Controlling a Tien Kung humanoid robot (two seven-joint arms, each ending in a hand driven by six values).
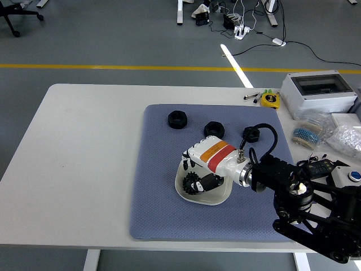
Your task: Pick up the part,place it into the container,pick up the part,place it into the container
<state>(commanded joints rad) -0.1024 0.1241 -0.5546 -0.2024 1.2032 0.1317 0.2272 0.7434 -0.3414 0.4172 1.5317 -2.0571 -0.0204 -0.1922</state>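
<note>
One head view — high, looking forward and down over the table [84,147].

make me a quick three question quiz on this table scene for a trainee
1. True or false: the right hand is over the white bowl.
2. How many black parts lie on the blue mat outside the bowl? A) one B) three C) five
3. Fill in: the yellow tape measure lies beside the mat's far ____ corner.

Key: 1 true. 2 B: the parts are at and. 3 right.
</note>
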